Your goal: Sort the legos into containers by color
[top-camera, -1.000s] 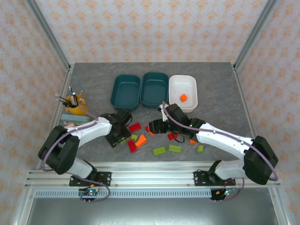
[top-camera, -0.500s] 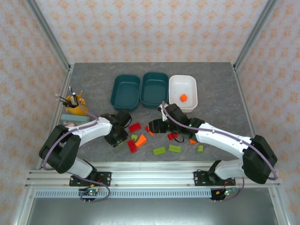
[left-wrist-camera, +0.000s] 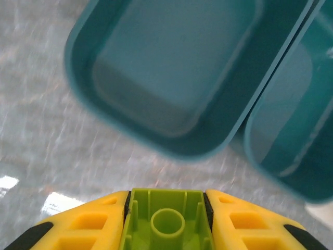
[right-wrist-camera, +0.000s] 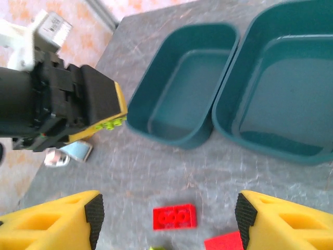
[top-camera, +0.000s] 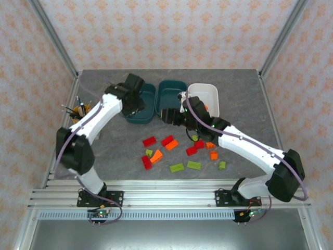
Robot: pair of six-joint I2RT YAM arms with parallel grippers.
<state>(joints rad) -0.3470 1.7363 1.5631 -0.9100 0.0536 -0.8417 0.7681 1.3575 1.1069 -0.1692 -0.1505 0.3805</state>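
Note:
My left gripper [left-wrist-camera: 166, 204] is shut on a lime green lego [left-wrist-camera: 167, 224], held just short of the near rim of the left dark teal container [left-wrist-camera: 171, 78]. From above, that gripper [top-camera: 133, 103] hangs over this tray's [top-camera: 139, 102] left side. The right wrist view catches the same green lego [right-wrist-camera: 109, 124] in the left fingers. My right gripper [right-wrist-camera: 169, 214] stands open above the table, with a red lego [right-wrist-camera: 174, 216] lying below between its fingers. Seen from above, it [top-camera: 170, 114] hovers by the near end of the middle teal container [top-camera: 171, 92]. The white container [top-camera: 208, 94] stands to the right.
Loose legos lie on the grey table in front of the trays: red [top-camera: 149, 141], orange [top-camera: 171, 145] and green [top-camera: 177, 167] ones among them. A yellow cup of pens [top-camera: 82, 115] stands at the left edge.
My left gripper closed on a green lego at the pile, lifted it and swung back to the left teal tray. My right gripper moved up toward the trays, still open.

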